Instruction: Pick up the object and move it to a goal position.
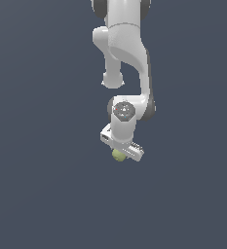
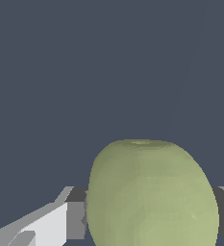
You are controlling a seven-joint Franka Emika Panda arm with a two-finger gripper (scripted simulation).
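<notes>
Soft, even light, no glare or cast shadows on the flat slate backdrop. The ball shades darker toward its sides; edges look coarse and blocky.

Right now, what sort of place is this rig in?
Most likely a bare simulator scene, not a real room. The backdrop is one flat slate-blue field with no furniture or walls. The white arm looks rendered, and the yellow-green ball sitting between the tool's fingers is faceted and untextured.
</notes>
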